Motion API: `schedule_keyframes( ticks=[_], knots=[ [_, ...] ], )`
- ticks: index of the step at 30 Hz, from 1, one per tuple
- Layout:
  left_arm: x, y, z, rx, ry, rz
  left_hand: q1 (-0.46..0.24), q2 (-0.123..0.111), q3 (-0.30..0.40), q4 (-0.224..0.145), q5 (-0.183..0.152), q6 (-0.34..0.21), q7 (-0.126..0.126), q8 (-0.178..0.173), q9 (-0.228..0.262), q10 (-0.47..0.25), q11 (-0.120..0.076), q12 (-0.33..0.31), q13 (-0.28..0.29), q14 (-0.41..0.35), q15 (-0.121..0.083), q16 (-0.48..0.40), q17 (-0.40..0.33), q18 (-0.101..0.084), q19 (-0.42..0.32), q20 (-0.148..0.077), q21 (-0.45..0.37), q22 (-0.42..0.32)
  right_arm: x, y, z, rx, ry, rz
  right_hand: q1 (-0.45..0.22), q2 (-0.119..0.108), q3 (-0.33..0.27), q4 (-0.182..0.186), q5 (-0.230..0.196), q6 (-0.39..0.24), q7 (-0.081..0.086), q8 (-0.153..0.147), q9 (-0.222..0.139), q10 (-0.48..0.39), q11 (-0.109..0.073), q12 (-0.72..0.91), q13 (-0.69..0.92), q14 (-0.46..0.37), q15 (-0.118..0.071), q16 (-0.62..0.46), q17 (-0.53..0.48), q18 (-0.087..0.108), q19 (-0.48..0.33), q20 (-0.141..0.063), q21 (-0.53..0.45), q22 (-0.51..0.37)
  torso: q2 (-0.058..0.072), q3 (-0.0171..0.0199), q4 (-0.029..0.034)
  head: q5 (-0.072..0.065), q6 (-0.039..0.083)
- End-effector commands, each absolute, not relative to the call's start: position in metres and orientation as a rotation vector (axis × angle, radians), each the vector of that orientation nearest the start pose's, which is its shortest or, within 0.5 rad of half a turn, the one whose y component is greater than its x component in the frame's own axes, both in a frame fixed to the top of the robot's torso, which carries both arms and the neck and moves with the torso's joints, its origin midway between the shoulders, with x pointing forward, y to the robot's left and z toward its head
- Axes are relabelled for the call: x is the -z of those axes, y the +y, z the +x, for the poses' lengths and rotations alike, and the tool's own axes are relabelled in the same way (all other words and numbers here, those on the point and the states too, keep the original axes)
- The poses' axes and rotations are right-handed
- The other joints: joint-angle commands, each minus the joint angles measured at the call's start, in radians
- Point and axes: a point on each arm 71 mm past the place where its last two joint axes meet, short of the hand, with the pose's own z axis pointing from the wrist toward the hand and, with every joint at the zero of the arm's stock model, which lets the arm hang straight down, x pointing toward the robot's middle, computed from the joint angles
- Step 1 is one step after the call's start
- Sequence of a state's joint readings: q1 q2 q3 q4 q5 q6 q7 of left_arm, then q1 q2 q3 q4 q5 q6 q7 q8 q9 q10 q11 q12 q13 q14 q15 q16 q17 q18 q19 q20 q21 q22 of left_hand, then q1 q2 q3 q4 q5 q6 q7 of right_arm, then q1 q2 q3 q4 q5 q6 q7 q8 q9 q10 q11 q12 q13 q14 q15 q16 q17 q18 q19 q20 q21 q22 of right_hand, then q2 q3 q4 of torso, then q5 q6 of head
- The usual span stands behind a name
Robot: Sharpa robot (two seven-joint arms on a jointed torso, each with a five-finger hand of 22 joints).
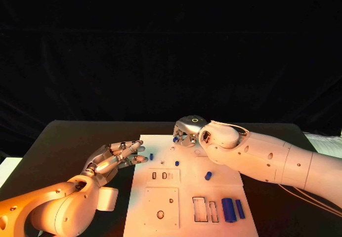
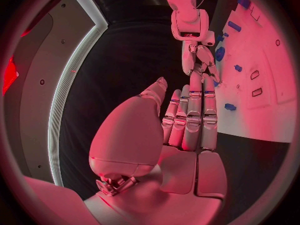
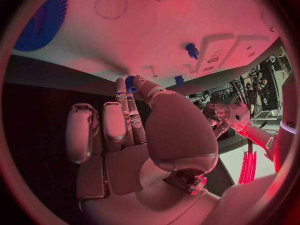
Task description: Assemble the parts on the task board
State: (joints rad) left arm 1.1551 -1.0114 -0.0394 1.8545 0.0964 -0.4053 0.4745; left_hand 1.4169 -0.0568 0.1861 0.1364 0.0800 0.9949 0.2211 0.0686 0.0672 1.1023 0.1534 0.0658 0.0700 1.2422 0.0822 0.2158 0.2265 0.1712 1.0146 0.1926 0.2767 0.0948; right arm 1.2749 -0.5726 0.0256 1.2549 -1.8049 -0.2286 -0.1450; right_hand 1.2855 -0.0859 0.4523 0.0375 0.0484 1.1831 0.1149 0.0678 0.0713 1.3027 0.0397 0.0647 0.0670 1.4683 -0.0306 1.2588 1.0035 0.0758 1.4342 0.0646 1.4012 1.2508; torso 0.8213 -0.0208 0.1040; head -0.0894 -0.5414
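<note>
Nearest me on the white task board (image 1: pixel 160 200), two long blue bars (image 1: pixel 232 209) lie side by side near its right edge, beside two rectangular slots. Farther up, a short blue peg (image 1: pixel 208 175) lies loose on the board. My left hand (image 1: pixel 117 155) rests at the board's left edge, fingers extended and empty, near a small blue pin (image 1: pixel 151 156). At the far edge, my right hand (image 1: pixel 187 132) pinches a small blue toothed part (image 3: pixel 130 83) between thumb and fingertip.

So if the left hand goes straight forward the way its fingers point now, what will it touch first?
Probably the task board: the left hand is open, fingers aimed at the far end of its left edge, where a small blue part stands just beyond the fingertips. Height above the board is unclear.
</note>
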Motion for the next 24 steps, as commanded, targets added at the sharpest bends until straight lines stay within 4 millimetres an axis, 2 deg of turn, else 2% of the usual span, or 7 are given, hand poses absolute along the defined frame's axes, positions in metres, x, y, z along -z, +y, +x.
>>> schedule_keyframes(
  ticks=[1,5,8,11,12,15,24],
  knots=[
    [0.167,0.199,0.418,1.673,1.380,-1.218,-0.003,0.005,0.001,-0.006,-0.005,-0.009,-0.001,-0.005,-0.002,-0.005,0.001,-0.004,-0.001,-0.001,0.005,-0.004,0.001,0.012,0.001,0.007,-0.003,-0.001,0.140,-0.133,0.547,-0.391,1.509,-0.468,0.000,-0.003,-0.003,0.007,0.002,0.007,-0.007,0.000,0.025,-0.007,0.008,-0.005,-0.002,0.028,-0.003,0.004,-0.002,-0.013,0.003,0.004,0.003,-0.001,0.001,-0.0007,0.0007,-0.001,0.001],
    [0.167,0.199,0.418,1.675,1.379,-1.217,-0.003,0.005,0.001,-0.006,-0.005,-0.009,-0.001,-0.005,-0.002,-0.005,0.001,-0.004,-0.001,-0.001,0.005,-0.004,0.001,0.012,0.001,0.007,-0.003,-0.001,0.140,-0.135,0.549,-0.389,1.494,-0.449,-0.006,-0.020,-0.008,0.023,0.001,-0.034,0.012,-0.009,0.016,-0.056,0.024,-0.007,-0.005,0.022,0.012,-0.005,-0.020,-0.010,-0.008,0.009,-0.006,-0.017,0.002,-0.0011,0.0016,-0.003,0.001],
    [0.167,0.199,0.418,1.675,1.377,-1.216,-0.003,0.005,0.001,-0.007,-0.005,-0.010,0.000,-0.005,-0.002,-0.006,0.001,-0.004,-0.001,-0.001,0.006,-0.004,0.001,0.012,0.001,0.007,-0.003,-0.001,0.139,-0.135,0.550,-0.395,1.476,-0.434,-0.022,-0.064,-0.036,0.035,0.000,-0.111,0.037,-0.006,-0.002,-0.127,0.048,-0.008,-0.007,0.011,0.032,-0.031,-0.064,0.002,-0.043,0.022,-0.045,-0.086,0.002,-0.0006,0.0020,-0.001,0.000],
    [0.167,0.199,0.418,1.675,1.376,-1.216,-0.003,0.004,0.001,-0.008,-0.005,-0.011,0.000,-0.005,-0.002,-0.007,0.002,-0.004,-0.001,-0.002,0.006,-0.005,0.002,0.012,0.001,0.007,-0.003,-0.002,0.138,-0.135,0.551,-0.400,1.462,-0.425,-0.026,-0.095,-0.080,0.046,0.001,-0.183,0.053,-0.010,-0.011,-0.197,0.065,-0.007,-0.007,-0.003,0.047,-0.064,-0.116,0.019,-0.088,0.035,-0.099,-0.177,0.002,-0.0008,0.0021,0.000,0.000],
    [0.167,0.199,0.418,1.675,1.376,-1.216,-0.003,0.004,0.000,-0.008,-0.005,-0.011,0.001,-0.005,-0.002,-0.008,0.002,-0.004,-0.001,-0.002,0.006,-0.005,0.002,0.012,0.001,0.007,-0.003,-0.002,0.137,-0.135,0.551,-0.403,1.458,-0.423,-0.014,-0.088,-0.106,0.057,-0.001,-0.205,0.053,-0.007,-0.007,-0.221,0.073,-0.002,-0.004,-0.006,0.049,-0.073,-0.127,0.022,-0.096,0.043,-0.110,-0.192,0.002,-0.0006,0.0023,0.000,0.000],
    [0.167,0.199,0.418,1.674,1.376,-1.216,-0.003,0.004,0.000,-0.008,-0.005,-0.011,0.001,-0.005,-0.002,-0.008,0.002,-0.004,-0.001,-0.002,0.006,-0.005,0.002,0.012,0.001,0.007,-0.003,-0.002,0.136,-0.136,0.550,-0.411,1.443,-0.419,0.007,-0.084,-0.137,0.068,-0.002,-0.212,0.056,-0.005,-0.006,-0.226,0.068,0.001,-0.003,-0.004,0.053,-0.075,-0.130,0.026,-0.099,0.046,-0.118,-0.201,0.003,-0.0006,0.0020,0.000,0.001],
    [0.167,0.203,0.418,1.667,1.373,-1.218,-0.004,0.004,0.000,-0.008,-0.005,-0.013,0.001,-0.006,-0.002,-0.009,0.003,-0.004,-0.001,-0.002,0.006,-0.005,0.003,0.012,0.001,0.007,-0.003,-0.002,0.129,-0.154,0.537,-0.436,1.413,-0.393,0.043,-0.058,-0.150,0.084,0.001,-0.170,0.048,0.006,0.001,-0.147,0.056,0.036,0.008,0.008,0.042,-0.053,-0.098,0.016,-0.066,0.041,-0.088,-0.149,0.003,0.0008,-0.0044,-0.004,0.006]
  ],
)
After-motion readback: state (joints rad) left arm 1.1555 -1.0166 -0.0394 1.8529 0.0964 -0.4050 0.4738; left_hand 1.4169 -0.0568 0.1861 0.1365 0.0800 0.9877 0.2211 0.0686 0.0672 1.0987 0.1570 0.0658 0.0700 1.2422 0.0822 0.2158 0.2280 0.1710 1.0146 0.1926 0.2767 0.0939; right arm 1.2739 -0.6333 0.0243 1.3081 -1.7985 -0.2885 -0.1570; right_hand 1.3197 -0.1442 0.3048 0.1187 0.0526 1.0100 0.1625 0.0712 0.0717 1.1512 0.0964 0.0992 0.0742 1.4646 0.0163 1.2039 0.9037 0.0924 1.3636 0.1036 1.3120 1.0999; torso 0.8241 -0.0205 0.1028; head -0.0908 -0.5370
